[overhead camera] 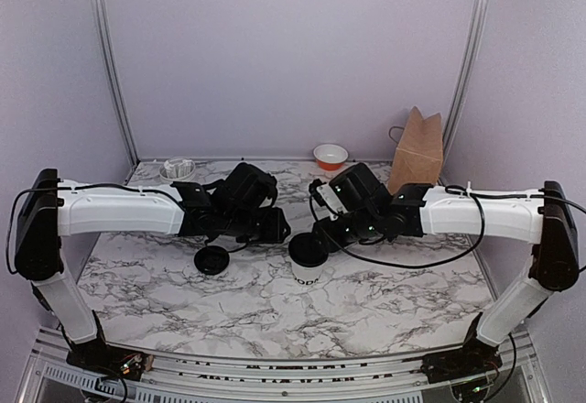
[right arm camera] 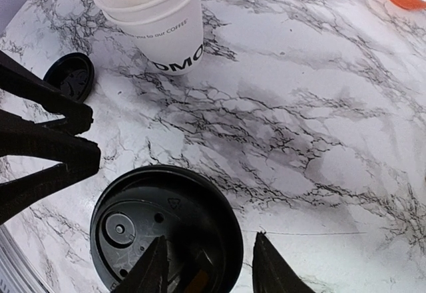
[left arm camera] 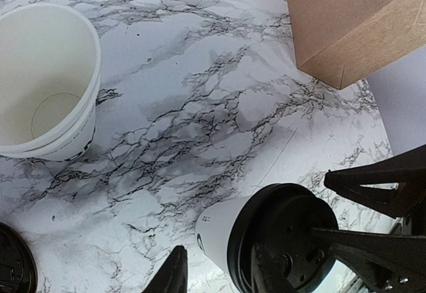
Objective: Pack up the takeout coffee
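Marble tabletop (overhead camera: pixel 385 302), lidded cup (right arm camera: pixel 166 200) beneath half-open right gripper (right arm camera: pixel 210 243), left gripper (overhead camera: pixel 277 229) unreadable, nested cups (left arm camera: pixel 46 86), bag (left arm camera: pixel 353 20) nearby

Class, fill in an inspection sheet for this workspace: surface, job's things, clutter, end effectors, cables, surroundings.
Surface: marble-patterned tabletop.
Job's things: white paper cup upright, black lid on top.
Clutter: spare lid, nested cup stack, orange bowl, brown paper bag.
End effectors: right end effector open over the lid; left end effector beside the cup, grip unclear.
Cables: black cable looping along the right arm.
Surroundings: lilac walls, metal posts.
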`<move>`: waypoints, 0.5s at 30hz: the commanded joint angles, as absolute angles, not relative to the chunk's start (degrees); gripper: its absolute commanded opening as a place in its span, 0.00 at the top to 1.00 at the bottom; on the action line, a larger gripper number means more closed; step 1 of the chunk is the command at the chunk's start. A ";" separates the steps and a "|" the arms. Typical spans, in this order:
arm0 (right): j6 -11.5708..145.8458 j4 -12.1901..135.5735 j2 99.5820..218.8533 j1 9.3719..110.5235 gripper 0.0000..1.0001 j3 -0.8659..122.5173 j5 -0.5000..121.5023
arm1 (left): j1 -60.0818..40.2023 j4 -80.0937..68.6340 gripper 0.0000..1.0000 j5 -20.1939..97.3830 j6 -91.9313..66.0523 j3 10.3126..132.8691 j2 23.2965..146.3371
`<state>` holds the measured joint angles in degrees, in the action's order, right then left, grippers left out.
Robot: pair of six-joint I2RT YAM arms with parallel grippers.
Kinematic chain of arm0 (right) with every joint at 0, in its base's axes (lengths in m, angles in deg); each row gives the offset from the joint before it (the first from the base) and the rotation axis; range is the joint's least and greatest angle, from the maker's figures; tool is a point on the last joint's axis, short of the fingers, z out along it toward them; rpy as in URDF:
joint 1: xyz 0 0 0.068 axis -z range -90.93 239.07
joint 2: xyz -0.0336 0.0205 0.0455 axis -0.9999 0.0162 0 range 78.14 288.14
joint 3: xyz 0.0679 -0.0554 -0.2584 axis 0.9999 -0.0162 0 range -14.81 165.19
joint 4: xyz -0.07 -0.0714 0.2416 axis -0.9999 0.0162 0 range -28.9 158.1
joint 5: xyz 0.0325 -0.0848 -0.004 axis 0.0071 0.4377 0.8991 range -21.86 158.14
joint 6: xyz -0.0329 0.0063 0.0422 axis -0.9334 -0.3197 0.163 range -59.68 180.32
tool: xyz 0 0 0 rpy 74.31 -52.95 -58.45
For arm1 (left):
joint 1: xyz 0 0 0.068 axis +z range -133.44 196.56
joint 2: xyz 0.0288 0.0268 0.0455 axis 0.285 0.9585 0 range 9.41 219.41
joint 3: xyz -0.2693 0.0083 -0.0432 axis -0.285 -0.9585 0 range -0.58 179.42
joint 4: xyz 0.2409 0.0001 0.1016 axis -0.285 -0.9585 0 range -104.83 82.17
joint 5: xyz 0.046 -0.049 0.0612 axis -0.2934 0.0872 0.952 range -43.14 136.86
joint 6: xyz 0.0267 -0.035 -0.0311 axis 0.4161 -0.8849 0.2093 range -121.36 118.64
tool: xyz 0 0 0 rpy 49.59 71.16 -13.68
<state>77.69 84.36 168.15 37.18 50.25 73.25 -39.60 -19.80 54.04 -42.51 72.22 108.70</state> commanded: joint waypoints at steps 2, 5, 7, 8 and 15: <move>81.47 88.04 166.70 36.78 0.59 51.75 74.97 | -39.34 -20.63 0.66 53.29 -42.64 72.21 108.45; 83.91 88.70 166.10 36.78 0.59 50.55 73.92 | -39.33 -20.51 0.66 52.39 -42.42 72.75 109.55; 85.16 88.58 165.53 36.78 0.59 49.61 73.68 | -39.33 -20.33 0.66 52.01 -42.33 72.94 110.10; 85.55 88.34 165.25 36.78 0.59 49.24 73.60 | -39.34 -20.27 0.66 51.91 -42.24 73.12 110.34; 85.71 87.07 165.92 36.32 0.60 49.67 72.71 | -39.33 -20.22 0.66 50.89 -41.79 74.43 112.13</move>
